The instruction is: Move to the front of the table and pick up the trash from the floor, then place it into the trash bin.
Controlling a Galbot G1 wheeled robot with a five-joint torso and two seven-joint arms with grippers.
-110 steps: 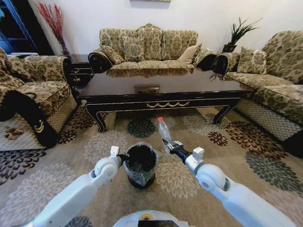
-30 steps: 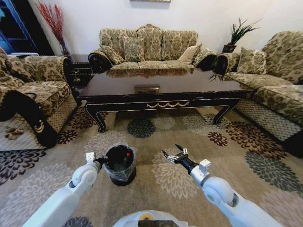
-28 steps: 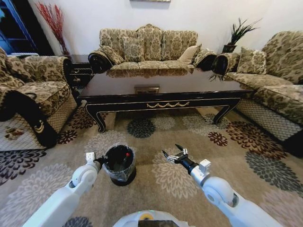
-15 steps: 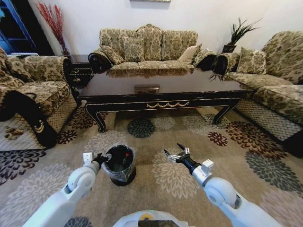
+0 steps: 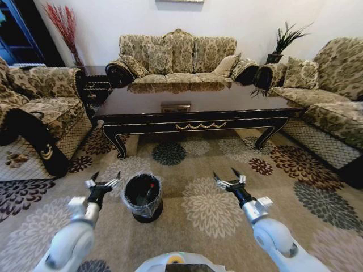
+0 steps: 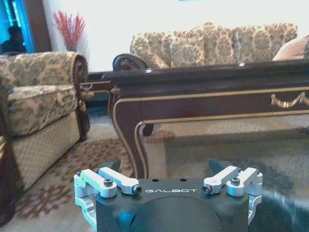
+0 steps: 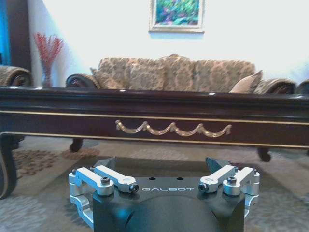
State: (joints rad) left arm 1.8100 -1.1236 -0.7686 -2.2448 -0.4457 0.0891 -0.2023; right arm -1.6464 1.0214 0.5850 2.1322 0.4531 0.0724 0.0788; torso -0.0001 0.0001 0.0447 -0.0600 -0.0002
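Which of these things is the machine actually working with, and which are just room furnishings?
Part of the job:
small round black trash bin with its crinkled plastic liner
long dark glossy wooden table
flower-patterned carpet floor
open left gripper
open right gripper

Just standing about:
patterned sofas
potted plant
red dried stems

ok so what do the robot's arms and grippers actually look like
Both arms are smooth, glossy white shells with rounded joints. Each narrows to a black wrist section with a small white boxy module beside it. The left gripper and right gripper have thin dark pointed fingers on silver metal linkages with black bolts. The black gripper body carries "GALBOT" lettering in the wrist views.
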